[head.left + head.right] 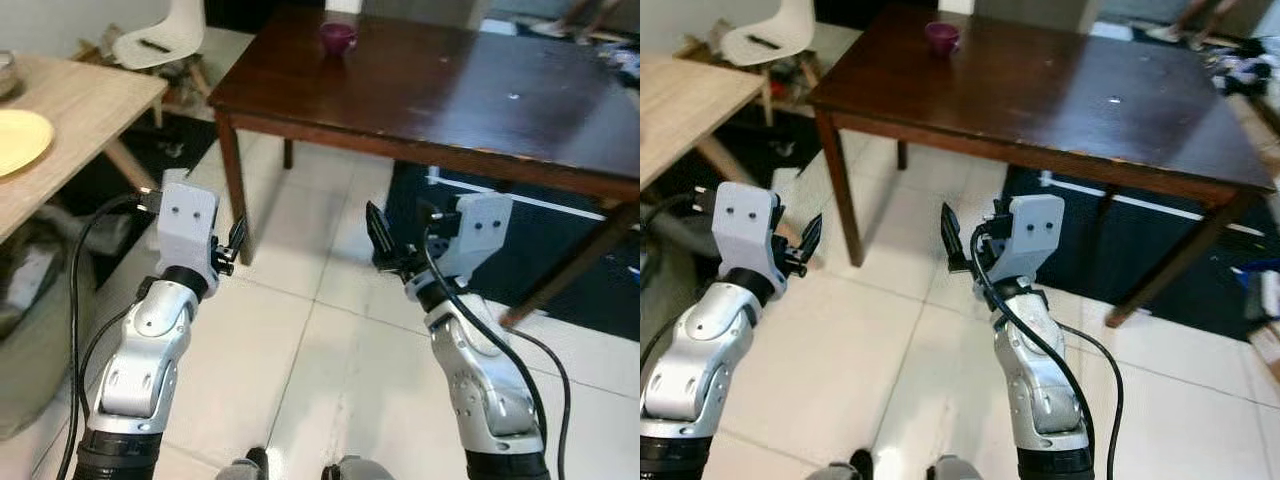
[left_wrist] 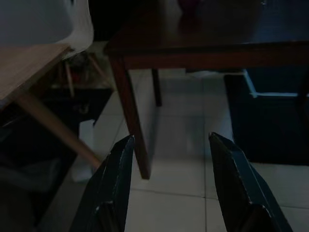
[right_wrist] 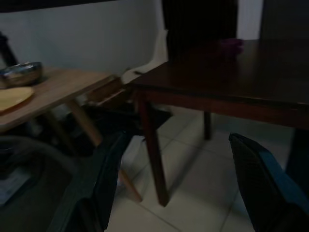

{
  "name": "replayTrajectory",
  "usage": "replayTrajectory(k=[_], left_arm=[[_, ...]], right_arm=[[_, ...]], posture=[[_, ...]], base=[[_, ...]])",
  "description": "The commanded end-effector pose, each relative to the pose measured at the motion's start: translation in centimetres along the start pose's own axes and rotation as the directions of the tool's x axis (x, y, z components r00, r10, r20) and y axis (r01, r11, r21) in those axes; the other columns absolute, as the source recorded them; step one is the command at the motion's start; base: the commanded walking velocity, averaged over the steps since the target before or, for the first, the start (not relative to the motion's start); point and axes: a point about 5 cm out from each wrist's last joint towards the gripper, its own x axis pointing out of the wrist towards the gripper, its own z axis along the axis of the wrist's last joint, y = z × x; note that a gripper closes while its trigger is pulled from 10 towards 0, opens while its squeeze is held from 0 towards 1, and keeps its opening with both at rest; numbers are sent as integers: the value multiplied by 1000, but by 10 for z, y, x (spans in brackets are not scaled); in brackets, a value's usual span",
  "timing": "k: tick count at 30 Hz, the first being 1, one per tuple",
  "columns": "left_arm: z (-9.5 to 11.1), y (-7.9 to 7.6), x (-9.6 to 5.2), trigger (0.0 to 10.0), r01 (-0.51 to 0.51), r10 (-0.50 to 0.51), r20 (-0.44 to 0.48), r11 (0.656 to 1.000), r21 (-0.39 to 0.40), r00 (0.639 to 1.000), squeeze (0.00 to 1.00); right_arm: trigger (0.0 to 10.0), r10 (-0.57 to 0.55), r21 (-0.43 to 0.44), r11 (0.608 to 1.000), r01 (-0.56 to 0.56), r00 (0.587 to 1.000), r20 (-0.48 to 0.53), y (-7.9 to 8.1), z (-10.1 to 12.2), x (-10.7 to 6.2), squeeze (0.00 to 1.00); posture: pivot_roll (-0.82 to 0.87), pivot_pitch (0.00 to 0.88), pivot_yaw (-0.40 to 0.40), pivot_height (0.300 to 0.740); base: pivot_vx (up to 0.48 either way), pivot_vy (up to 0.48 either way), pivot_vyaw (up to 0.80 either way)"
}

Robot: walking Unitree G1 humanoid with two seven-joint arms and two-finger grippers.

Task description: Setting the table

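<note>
Both empty, spread wide: left gripper (image 1: 232, 250) lower left, right gripper (image 1: 385, 245) centre. Best next: approach yellow plate (image 1: 20, 140), far left, squarely before gripping.

Cup (image 1: 337, 37) on table (image 1: 450, 100); plate (image 1: 20, 140) far left
</note>
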Motion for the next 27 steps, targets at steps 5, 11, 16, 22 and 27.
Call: replayTrajectory(k=[5,11,16,22,27], left_arm=[[-1,-1,-1,10000,1,-1,1,1000,14,1000,0],[-1,0,0,10000,2,-2,2,1000,16,1000,0],[-1,0,0,10000,3,-3,2,1000,16,1000,0],[-1,-1,0,10000,4,-4,2,1000,15,1000,0],[-2,-1,-1,10000,8,-8,1,1000,17,1000,0]], right_arm=[[10000,-8,5,1000,8,1000,-16,-2,-4,-2,0],[10000,-7,8,1000,7,1000,-18,-2,-5,-3,0],[10000,-7,8,1000,7,1000,-19,-1,-5,-3,0],[10000,-9,7,1000,9,1000,-16,-2,-4,-2,0],[10000,-12,5,1000,12,1000,-18,-3,-5,-1,0]], posture=[[-92,17,3,740],[-91,16,5,740],[-91,16,5,740],[-89,17,7,740],[-88,16,7,740]], base=[[-366,0,0],[-367,0,0],[-368,0,0],[-368,0,0],[-365,0,0]])
